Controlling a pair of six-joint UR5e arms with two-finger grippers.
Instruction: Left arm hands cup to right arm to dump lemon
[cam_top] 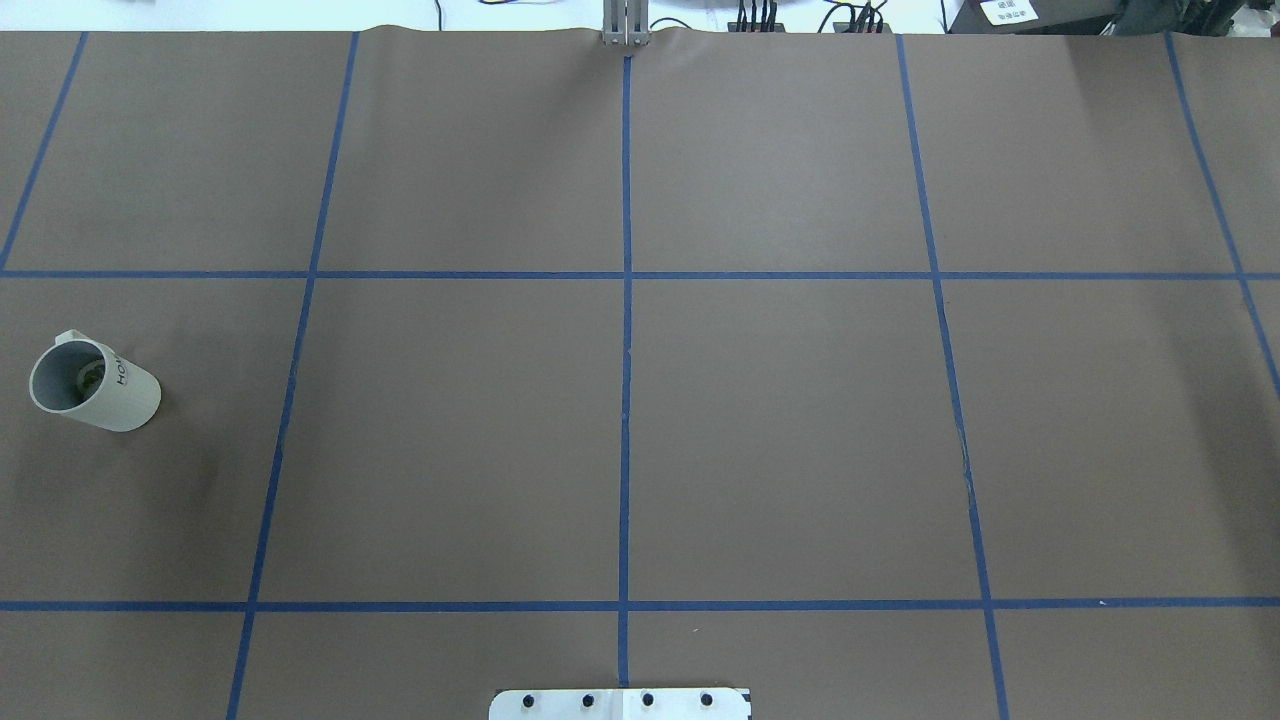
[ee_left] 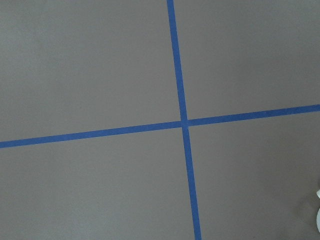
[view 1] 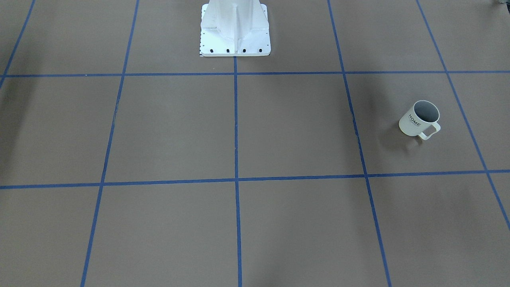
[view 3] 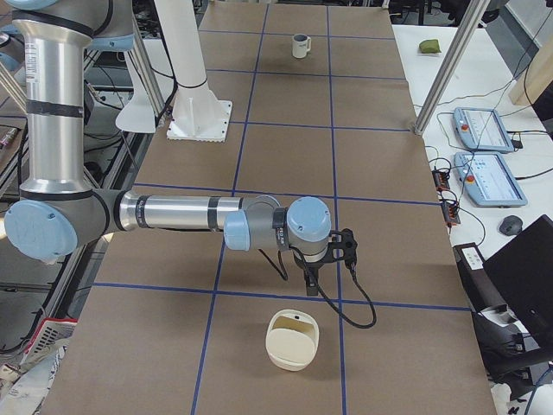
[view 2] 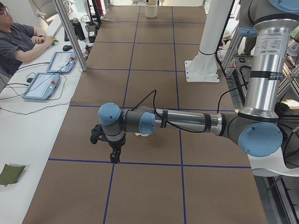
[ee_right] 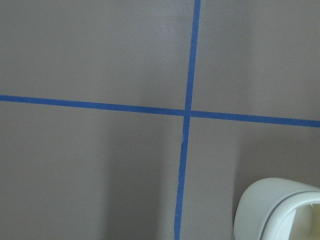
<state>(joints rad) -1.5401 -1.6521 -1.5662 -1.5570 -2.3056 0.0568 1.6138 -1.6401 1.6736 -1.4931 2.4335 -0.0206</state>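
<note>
Far left: left gripper, pointed down, high over the table; cannot tell whether apart or together. Just beside it, toward the table's middle and half hidden behind its wrist: cup, upright, mouth up, lemon inside. Well off to the right: right gripper, also pointed down above the table; again cannot tell whether apart or together. Near it, toward the table's right end: cream bin, resting on the table.

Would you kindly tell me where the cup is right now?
In the overhead view the cup stands upright at far left, the robot's left side, left of a blue tape line, holding the lemon.
</note>
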